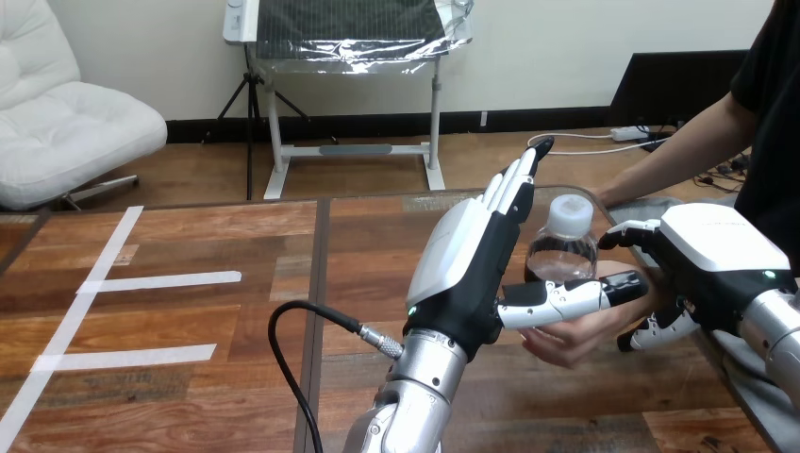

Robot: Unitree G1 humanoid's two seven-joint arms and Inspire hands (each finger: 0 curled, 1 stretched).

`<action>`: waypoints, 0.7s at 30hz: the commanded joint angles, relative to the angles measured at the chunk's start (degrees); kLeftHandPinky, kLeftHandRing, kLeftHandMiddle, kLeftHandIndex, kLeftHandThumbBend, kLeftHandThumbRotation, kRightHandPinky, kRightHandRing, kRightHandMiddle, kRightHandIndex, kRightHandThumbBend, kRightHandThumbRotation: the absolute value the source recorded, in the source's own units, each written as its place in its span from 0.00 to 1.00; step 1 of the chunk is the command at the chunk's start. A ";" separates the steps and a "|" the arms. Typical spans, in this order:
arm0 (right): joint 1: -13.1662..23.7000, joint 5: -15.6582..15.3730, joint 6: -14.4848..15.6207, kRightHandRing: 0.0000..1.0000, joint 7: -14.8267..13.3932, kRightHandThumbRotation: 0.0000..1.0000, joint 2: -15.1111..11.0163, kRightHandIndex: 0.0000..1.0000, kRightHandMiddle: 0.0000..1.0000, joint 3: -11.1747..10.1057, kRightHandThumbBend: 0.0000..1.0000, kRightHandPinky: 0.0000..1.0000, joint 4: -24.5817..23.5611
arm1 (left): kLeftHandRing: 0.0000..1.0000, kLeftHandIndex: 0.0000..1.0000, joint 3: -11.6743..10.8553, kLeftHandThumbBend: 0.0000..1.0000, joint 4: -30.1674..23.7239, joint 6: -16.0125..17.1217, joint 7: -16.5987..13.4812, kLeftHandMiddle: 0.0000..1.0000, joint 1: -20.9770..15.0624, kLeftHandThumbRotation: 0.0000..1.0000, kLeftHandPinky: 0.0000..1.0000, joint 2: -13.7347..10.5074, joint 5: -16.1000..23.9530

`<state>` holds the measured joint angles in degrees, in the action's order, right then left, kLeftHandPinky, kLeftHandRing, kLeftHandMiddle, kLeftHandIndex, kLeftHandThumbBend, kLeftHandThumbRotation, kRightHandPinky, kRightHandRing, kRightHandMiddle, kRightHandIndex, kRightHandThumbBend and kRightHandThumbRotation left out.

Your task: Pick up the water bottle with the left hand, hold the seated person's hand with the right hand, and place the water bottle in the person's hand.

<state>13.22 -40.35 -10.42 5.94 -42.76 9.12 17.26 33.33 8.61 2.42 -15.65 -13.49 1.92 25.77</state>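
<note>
On the person's hand (566, 342) stands the water bottle (563, 247), right hand (712, 250) seemingly curled round that hand, left hand (462, 274) flat-open alongside; its thumb (575, 297), pulling away, could tip the bottle.

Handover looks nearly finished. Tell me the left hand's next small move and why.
Probably draw the left hand back, away from the water bottle. Its fingers are straight, the bottle seems to rest in the person's hand, and the right hand curls round that hand.
</note>
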 commanded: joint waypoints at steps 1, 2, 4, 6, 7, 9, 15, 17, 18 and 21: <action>4.00 0.94 -1.37 0.77 -1.70 0.00 -1.21 0.79 0.82 -1.25 0.91 0.67 0.81 | 1.00 1.00 -0.06 1.00 -1.92 0.26 -1.07 1.00 -2.32 0.61 1.00 6.25 0.36; 4.02 0.92 -1.32 0.77 -1.63 0.00 -1.21 0.79 0.82 -1.28 0.91 0.67 0.81 | 1.00 1.00 -0.07 1.00 -1.95 0.29 -1.04 1.00 -2.30 0.61 1.00 6.24 0.30; 4.05 0.88 -1.27 0.77 -1.50 0.00 -1.19 0.79 0.82 -1.34 0.91 0.67 0.83 | 1.00 1.00 -0.08 1.00 -1.95 0.34 -1.02 1.00 -2.28 0.61 1.00 6.25 0.22; 4.02 0.88 -1.17 0.77 -1.29 0.00 -1.20 0.79 0.82 -1.46 0.90 0.67 0.59 | 1.00 1.00 -0.13 1.00 -1.85 0.45 -1.07 1.00 -2.31 0.61 1.00 6.28 0.13; 4.02 0.88 -1.17 0.77 -1.23 0.00 -1.20 0.79 0.82 -1.50 0.90 0.66 0.54 | 1.00 1.00 -0.14 1.00 -1.82 0.48 -1.09 1.00 -2.32 0.61 1.00 6.29 0.11; 3.99 0.95 -0.92 0.77 -0.93 0.00 -1.19 0.79 0.82 -1.61 0.90 0.66 0.22 | 1.00 1.00 -0.15 1.00 -1.74 0.42 -1.30 1.00 -2.30 0.61 1.00 6.41 0.18; 3.50 1.63 -1.04 0.77 -0.49 0.00 -1.33 0.79 0.82 -2.13 0.90 0.66 -1.03 | 1.00 1.00 -0.14 1.00 -1.71 0.37 -1.32 1.00 -2.28 0.63 1.00 6.35 0.20; 3.03 1.93 -0.08 0.77 0.38 0.00 -1.32 0.80 0.83 -2.50 0.89 0.66 -2.35 | 1.00 1.00 -0.25 1.00 -1.75 0.55 -1.31 1.00 -2.10 0.63 1.00 6.48 -0.20; 2.90 2.01 0.21 0.77 0.63 0.00 -1.32 0.80 0.83 -2.60 0.89 0.66 -2.72 | 1.00 1.00 -0.28 1.00 -1.76 0.60 -1.31 1.00 -2.04 0.63 1.00 6.52 -0.32; 2.43 2.27 0.39 0.77 -0.05 0.00 -1.22 0.80 0.83 -2.99 0.89 0.67 -3.53 | 1.00 1.00 -0.43 0.99 -1.64 1.33 -1.46 1.00 -1.83 0.62 1.00 6.61 -1.00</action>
<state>13.23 -39.17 -10.50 6.58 -42.84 8.87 17.47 33.31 8.61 2.45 -15.84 -13.71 2.01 25.28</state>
